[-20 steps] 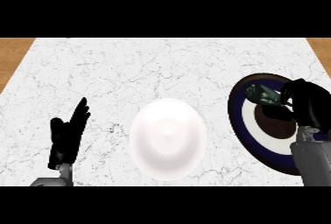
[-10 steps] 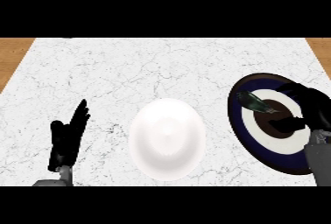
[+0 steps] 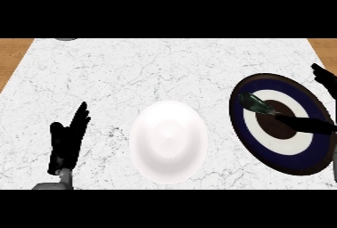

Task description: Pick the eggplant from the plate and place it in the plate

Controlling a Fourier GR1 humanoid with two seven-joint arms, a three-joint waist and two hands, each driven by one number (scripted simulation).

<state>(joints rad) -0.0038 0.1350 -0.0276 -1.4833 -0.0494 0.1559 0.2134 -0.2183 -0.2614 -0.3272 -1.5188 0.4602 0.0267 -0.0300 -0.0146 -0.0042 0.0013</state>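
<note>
My right hand (image 3: 309, 124) lies spread and released over the ringed plate (image 3: 263, 153), fingertips beside the eggplant (image 3: 255, 104). Left of the white plate (image 3: 168, 141), my left hand (image 3: 67, 141) rests released.

Kitchen setting indicated. White marble-patterned counter top (image 3: 164, 71) seen from steeply above, grey veining throughout. Wooden surface (image 3: 12, 55) visible past counter's left and right edges. Tableware laid out on counter: plain white plate (image 3: 169, 141) at centre, dark blue plate (image 3: 280, 124) with white ring and brown middle at right.
</note>
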